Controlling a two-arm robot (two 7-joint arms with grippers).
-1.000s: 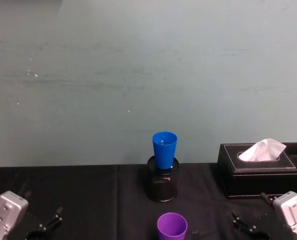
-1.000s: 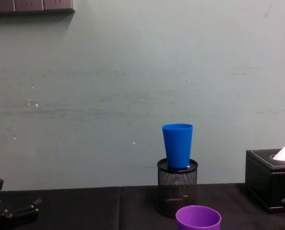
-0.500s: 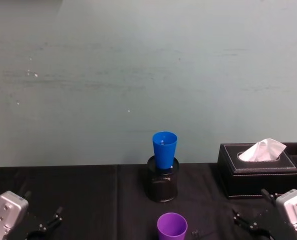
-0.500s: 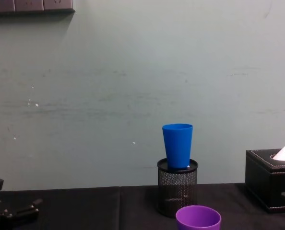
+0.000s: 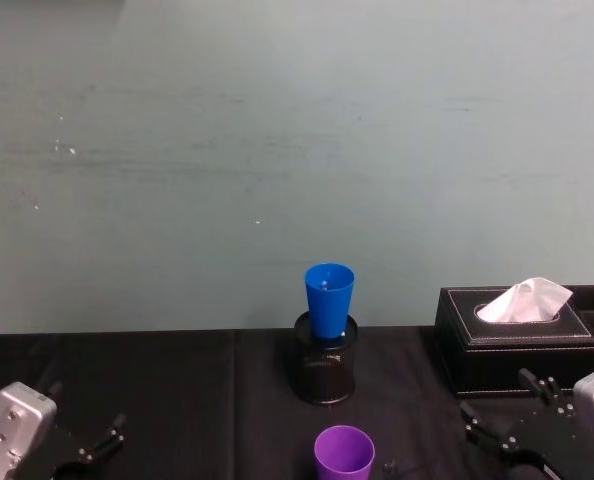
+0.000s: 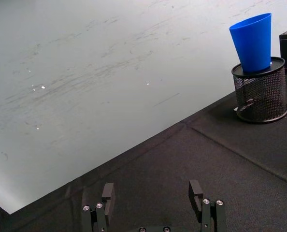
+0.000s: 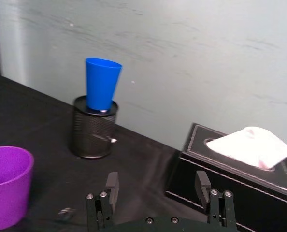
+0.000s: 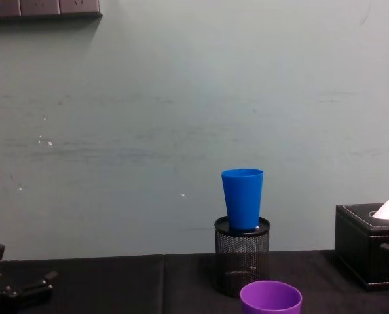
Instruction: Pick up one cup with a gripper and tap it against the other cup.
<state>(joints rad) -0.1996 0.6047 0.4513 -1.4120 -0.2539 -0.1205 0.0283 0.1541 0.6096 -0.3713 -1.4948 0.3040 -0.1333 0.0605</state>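
Shows purple cup point(image 5: 344, 452) upright, mouth up, on black cloth point(image 5: 177, 380) at front centre, untouched. Smooth plastic, tapered, plain. Places blue cup point(image 5: 329, 298) behind it, farther back: same smooth tapered plastic, base sunk in a black mesh holder point(image 5: 324, 368), a round wire cylinder. Rim and most of the body stick up above the holder. Keeps the two cups apart, not touching.

Puts right gripper point(image 7: 156, 180) low at front right, off to the side of purple cup and clear of it, before a black stitched tissue box point(image 5: 522, 340) with white tissue point(image 5: 524, 298) puffing out of the slot. Shows two flat black fingers spread wide, nothing between them.

Puts left gripper point(image 6: 151, 188) low at front left over bare cloth, well apart from both cups. Fingers likewise spread wide and empty. Shows silver-grey housing point(image 5: 15, 422) at that wrist in head view.

Backs everything with a pale grey-green wall point(image 5: 277, 150), matte, scuffed and streaked.
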